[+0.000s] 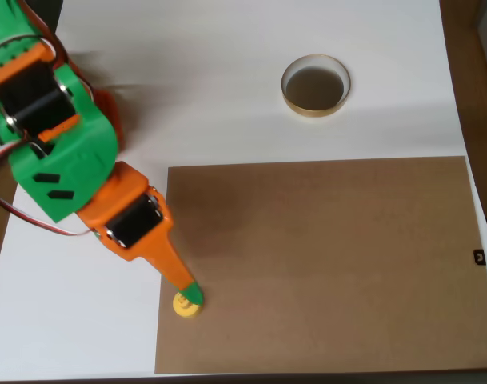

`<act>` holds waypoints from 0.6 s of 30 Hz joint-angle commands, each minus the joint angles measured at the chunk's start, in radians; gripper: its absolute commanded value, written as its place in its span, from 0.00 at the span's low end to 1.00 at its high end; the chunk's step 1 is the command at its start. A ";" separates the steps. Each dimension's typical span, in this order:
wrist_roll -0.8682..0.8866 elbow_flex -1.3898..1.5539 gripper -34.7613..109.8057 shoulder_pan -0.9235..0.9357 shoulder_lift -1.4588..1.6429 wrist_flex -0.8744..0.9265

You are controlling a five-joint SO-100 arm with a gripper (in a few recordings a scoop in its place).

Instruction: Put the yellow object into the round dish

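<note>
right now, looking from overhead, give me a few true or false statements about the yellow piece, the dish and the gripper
1. The yellow object lies inside the round dish. False: it sits at the brown board's left edge, far from the dish.
2. The round dish stands on the white table, off the board. True.
3. The gripper is right at the yellow object. True.
4. The dish holds something. False: nothing shows in it.

Green-orange arm (63,152) reaching lower right — green-tipped jaws low, state unclear
</note>
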 commanded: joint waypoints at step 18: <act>-0.002 -0.348 0.48 -0.018 -0.318 0.316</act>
